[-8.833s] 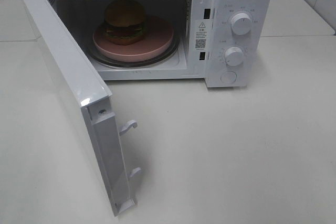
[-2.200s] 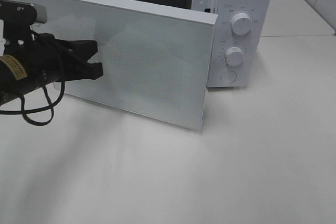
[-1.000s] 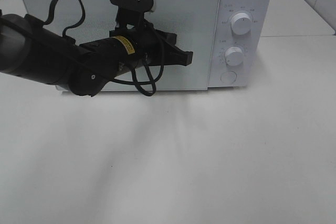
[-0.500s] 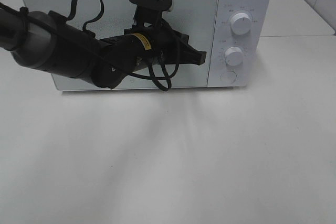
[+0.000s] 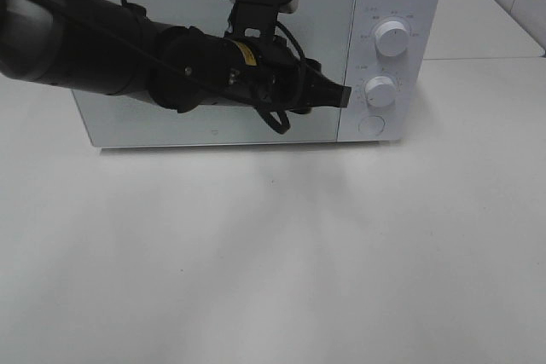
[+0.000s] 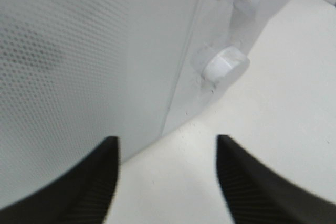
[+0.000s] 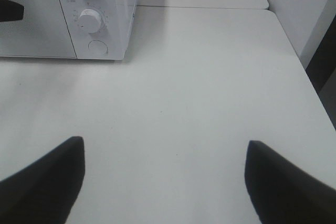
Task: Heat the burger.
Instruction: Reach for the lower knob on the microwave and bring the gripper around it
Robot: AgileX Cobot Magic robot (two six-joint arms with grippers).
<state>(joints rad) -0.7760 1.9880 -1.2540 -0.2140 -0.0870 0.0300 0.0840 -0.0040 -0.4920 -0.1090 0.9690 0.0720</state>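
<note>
The burger is hidden inside the white microwave [image 5: 256, 117], whose door [image 5: 171, 121] is shut. My left arm reaches across the front of the door. My left gripper [image 5: 331, 95] is open and empty at the door's right edge, just left of the lower knob [image 5: 380, 91]. In the left wrist view the left gripper [image 6: 167, 144] has its fingers apart in front of the seam between door and control panel, with the lower knob [image 6: 223, 64] ahead. My right gripper [image 7: 163, 153] is open and empty above the bare table, to the right of the microwave [image 7: 105, 40].
The control panel carries an upper knob [image 5: 392, 38] and a round button [image 5: 371, 125]. The white table [image 5: 281, 253] stretches in front of and to the right of the microwave. A wall corner and the table edge [image 7: 294, 51] lie at the far right.
The door went from wide open to shut, pushed by my left arm. In the last second the left gripper slid right along the shut door to just beside the lower knob.
</note>
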